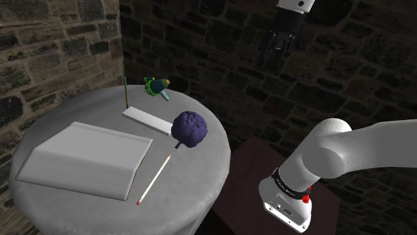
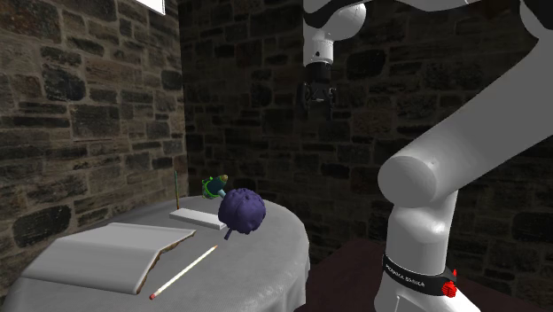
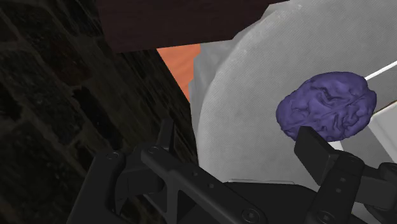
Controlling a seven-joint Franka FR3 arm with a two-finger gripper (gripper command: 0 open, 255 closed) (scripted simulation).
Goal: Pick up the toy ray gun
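The toy ray gun [image 1: 157, 86] [image 2: 214, 186] is small, green and blue with a yellow tip, and lies at the far edge of the round grey table [image 1: 200, 193] [image 3: 242, 95]. My black gripper [image 1: 277, 50] [image 2: 316, 96] [image 3: 242, 143] hangs high in the air, well above the table and off toward the shoulder view's right of the ray gun. Its fingers [image 3: 315, 143] stand apart with nothing between them. In the wrist view they frame the table's rim and a purple lump.
A purple brain-shaped lump [image 1: 190, 128] [image 2: 241, 211] [image 3: 327, 114] sits between the ray gun and the stand [image 1: 254, 167]. Also on the table are a white flat bar [image 1: 147, 120], a grey wedge-shaped block [image 1: 83, 160], a long pencil [image 1: 154, 178] and an upright stick [image 1: 125, 91]. Stone walls stand close behind.
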